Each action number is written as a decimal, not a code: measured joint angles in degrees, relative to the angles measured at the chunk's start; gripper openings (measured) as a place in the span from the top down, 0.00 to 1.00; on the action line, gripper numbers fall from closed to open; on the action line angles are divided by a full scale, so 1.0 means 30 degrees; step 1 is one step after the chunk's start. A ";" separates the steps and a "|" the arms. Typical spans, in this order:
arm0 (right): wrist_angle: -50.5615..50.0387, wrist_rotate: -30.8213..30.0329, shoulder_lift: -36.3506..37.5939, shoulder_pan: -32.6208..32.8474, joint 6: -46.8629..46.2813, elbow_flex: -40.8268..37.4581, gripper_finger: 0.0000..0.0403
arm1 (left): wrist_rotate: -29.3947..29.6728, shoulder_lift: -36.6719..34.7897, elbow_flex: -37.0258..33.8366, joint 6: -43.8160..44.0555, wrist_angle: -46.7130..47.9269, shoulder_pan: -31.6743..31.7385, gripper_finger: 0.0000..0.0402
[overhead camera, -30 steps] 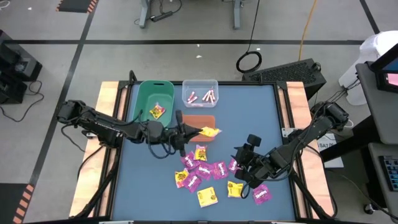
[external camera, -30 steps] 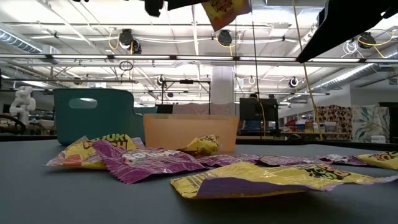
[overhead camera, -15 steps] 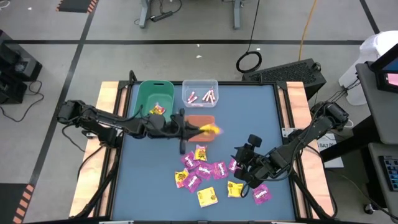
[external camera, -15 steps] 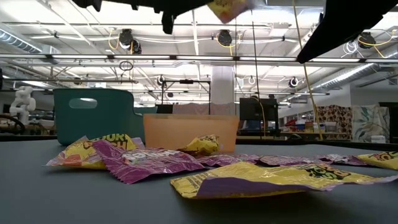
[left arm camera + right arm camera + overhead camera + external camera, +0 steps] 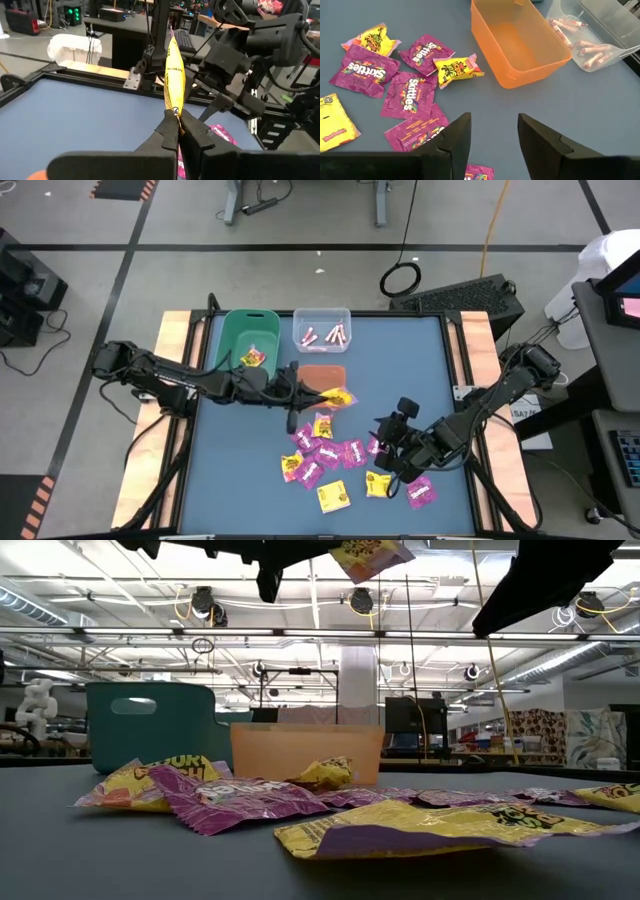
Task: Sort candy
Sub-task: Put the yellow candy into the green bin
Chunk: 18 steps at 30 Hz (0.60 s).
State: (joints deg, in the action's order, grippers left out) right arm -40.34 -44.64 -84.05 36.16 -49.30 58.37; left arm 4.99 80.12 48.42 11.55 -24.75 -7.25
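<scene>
Left arm: reaches in from the table's left edge, past the green bin, which holds one yellow-and-red sweet. Left gripper: fingers pinched tight on a yellow packet, held edge-on and raised well off the table (the low view shows it up near the ceiling lights). The packet hangs at the near corner of the orange bin.

Beyond that gripper: clear bin, holding several pale pink sticks.

Between the two grippers: loose candy pile on the blue table, magenta packets mixed with yellow ones, some overlapping.

Right gripper: fingers standing apart, gripping nothing, poised at the pile's right edge and facing the orange bin. A magenta packet lies just behind it, a yellow one beside that.
</scene>
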 joint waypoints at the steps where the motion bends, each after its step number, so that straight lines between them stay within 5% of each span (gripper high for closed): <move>1: 0.0035 0.0000 0.0000 0.0000 0.0000 0.0000 0.62 | 0.0000 0.0000 0.0000 -0.0286 -0.0002 -0.0006 0.98; 6: 0.0097 0.0424 0.0000 0.0000 0.0090 0.0000 0.62 | 0.0000 0.0000 0.0000 -0.3953 0.0114 -0.0019 0.98; 18: 0.0083 0.1493 0.0000 0.0000 0.0367 0.0000 0.62 | 0.0000 0.0000 0.0000 -1.9152 0.0151 0.0016 0.98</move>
State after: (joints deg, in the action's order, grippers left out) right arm -40.10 -40.16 -84.05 36.16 -48.20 58.37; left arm 4.99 80.12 48.42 -45.90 -24.29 -7.20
